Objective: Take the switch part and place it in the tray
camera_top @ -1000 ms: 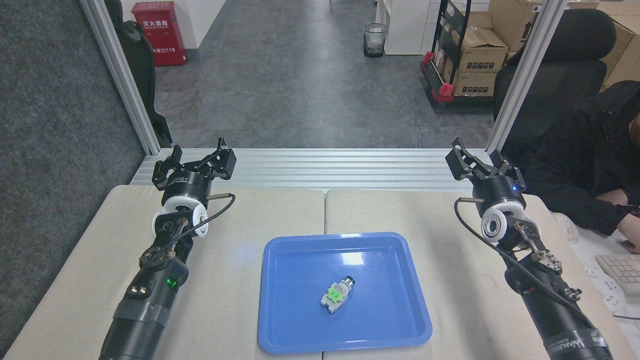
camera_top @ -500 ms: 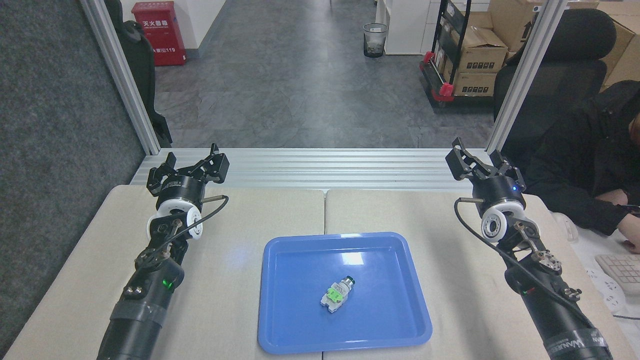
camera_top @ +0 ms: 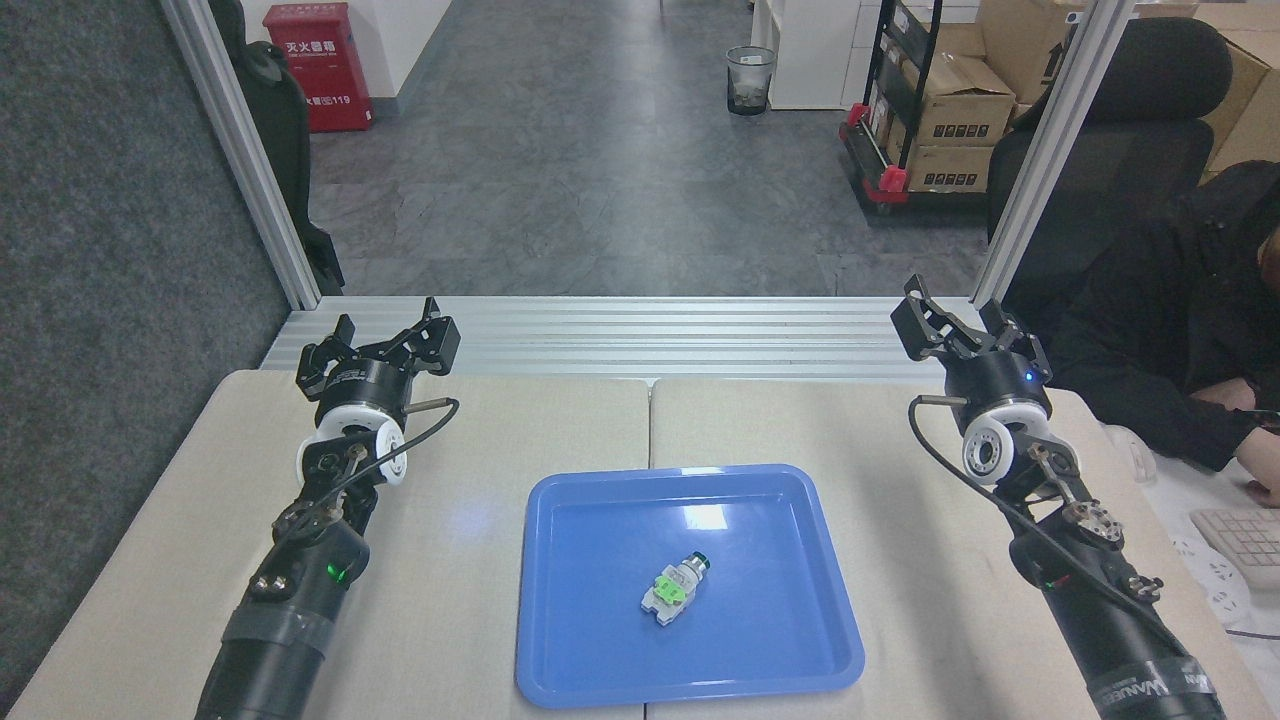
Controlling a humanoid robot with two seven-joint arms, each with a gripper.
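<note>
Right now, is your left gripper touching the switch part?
Apart. The head view shows the left gripper open, up at the table's far edge, with bare table between it and the switch part, which lies alone in the tray.

tray floor bare around switch part | raised rim rings it | open from above

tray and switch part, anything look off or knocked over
Nothing stands out. The switch part lies on its side at a diagonal inside the tray, intact as far as I can see. The tray sits flat on the table. Both grippers, left and right, are open, empty and well away from it.
</note>
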